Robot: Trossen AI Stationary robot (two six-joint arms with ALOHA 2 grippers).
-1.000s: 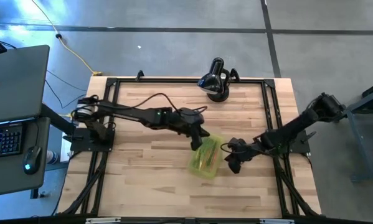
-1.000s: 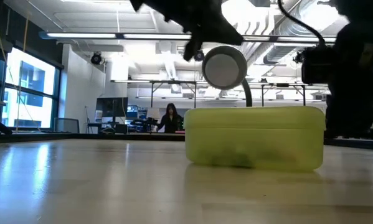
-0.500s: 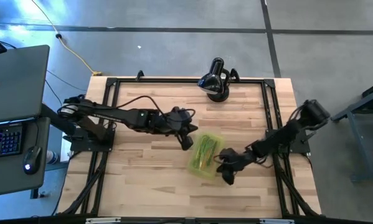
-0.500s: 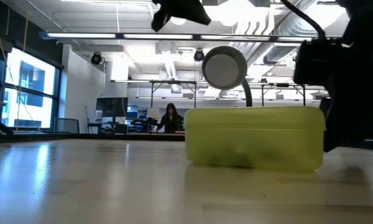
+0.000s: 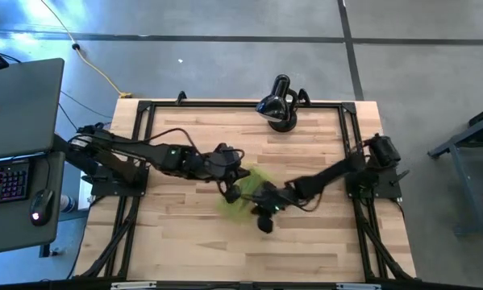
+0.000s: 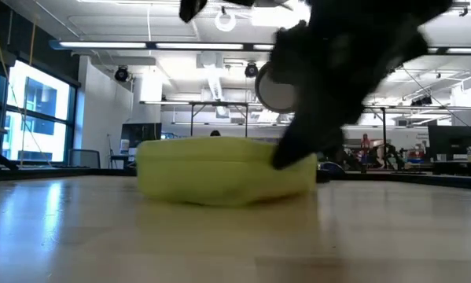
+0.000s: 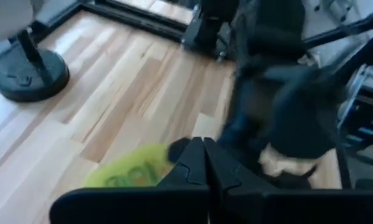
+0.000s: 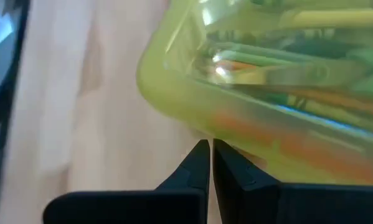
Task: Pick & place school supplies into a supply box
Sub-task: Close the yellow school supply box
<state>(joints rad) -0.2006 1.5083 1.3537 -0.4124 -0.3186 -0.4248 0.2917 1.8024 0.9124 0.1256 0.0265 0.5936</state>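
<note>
Supply box (image 5: 243, 198) mid-table, pens (image 8: 286, 99) inside | right gripper (image 8: 211, 149) pinched shut, empty, tips against its wall | left gripper (image 7: 203, 149) shut beside it | you push fast, low, off-centre.

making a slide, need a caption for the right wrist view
Shut right gripper pressed against the closed yellow-green supply box, with pencils visible through its wall.

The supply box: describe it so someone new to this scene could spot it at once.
On the wooden table, look near the middle, where the two dark arms meet. The supply box lies flat there between the left gripper and right gripper. It is the only translucent yellow-green case, unlike the black domed device at the far edge.
</note>
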